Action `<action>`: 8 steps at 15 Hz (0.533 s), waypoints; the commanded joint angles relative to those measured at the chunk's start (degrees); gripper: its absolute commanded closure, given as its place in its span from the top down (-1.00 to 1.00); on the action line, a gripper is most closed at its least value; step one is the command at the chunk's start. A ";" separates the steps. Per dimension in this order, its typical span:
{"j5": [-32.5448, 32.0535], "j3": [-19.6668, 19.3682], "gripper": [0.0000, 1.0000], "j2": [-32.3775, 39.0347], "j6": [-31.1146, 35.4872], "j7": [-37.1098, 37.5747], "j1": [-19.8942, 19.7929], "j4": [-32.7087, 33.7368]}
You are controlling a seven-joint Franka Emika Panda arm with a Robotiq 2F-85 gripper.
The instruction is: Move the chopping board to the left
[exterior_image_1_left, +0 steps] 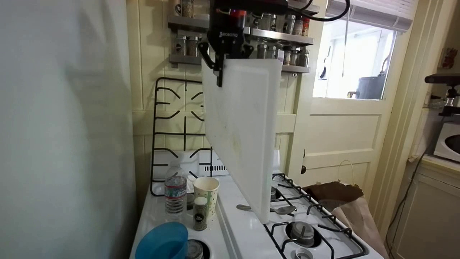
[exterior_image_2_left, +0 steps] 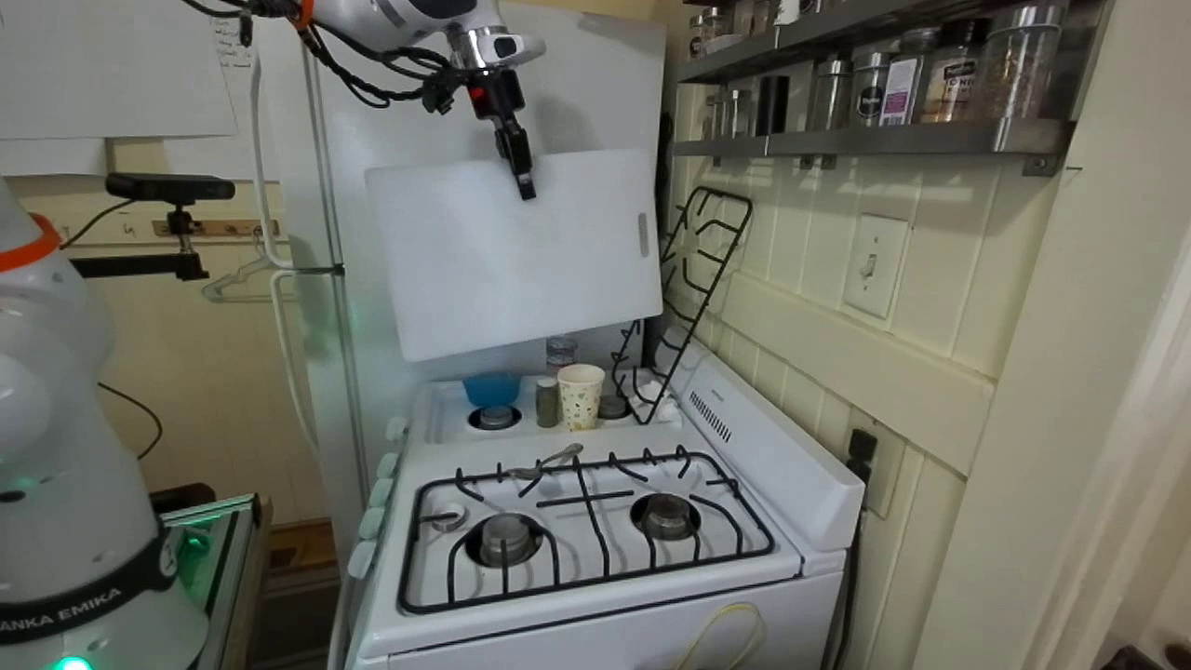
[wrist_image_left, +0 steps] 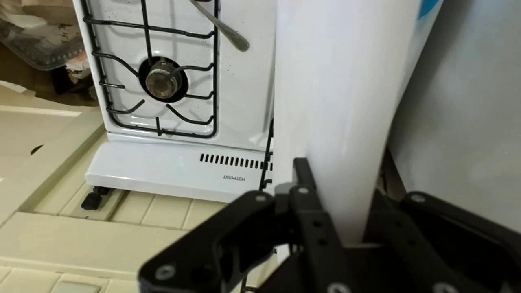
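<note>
White chopping board [exterior_image_2_left: 521, 256] held on edge, slightly tilted, above the stovetop [exterior_image_2_left: 595, 596], gripper [exterior_image_1_left: 220, 79] clamped tight on its top edge — paper cup [exterior_image_2_left: 582, 398], blue bowl [exterior_image_2_left: 491, 389] sitting lower

Spice shelves [exterior_image_1_left: 282, 37]: faced in an exterior view
Refrigerator [exterior_image_2_left: 609, 93]: faced across stovetop [exterior_image_2_left: 484, 448] in an exterior view
Stovetop: shared by all; wrist view looks down

Downward end effector [exterior_image_2_left: 525, 186], jaws tight
</note>
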 commanded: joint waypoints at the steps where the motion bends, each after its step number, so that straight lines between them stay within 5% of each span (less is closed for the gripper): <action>1: -3.08 1.30 -0.92 1.87 -0.52 1.83 1.47 5.88; 8: -8.06 1.94 -0.92 7.76 3.07 3.00 4.10 11.67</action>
